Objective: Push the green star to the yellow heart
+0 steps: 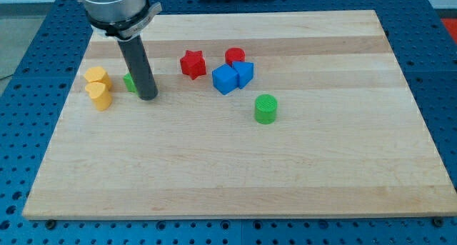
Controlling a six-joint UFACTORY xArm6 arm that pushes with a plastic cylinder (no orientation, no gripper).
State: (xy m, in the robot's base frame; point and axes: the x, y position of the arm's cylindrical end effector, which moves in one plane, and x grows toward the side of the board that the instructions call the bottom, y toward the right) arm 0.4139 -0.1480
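On the tabletop (285, 173), at far left, the yellow heart (100, 96) sits just in front of a yellow block (96, 76). The green star (129, 82) lies to their right, with my tip (147, 98) just beside its right side. Farther right are the red star (192, 63), red cylinder (234, 56) and two touching blue blocks (225, 80) (244, 73). The green cylinder (265, 108) is nearest.

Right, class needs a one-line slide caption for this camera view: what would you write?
My tip sits against the mostly hidden green block, just right of the yellow heart, on the wooden board.
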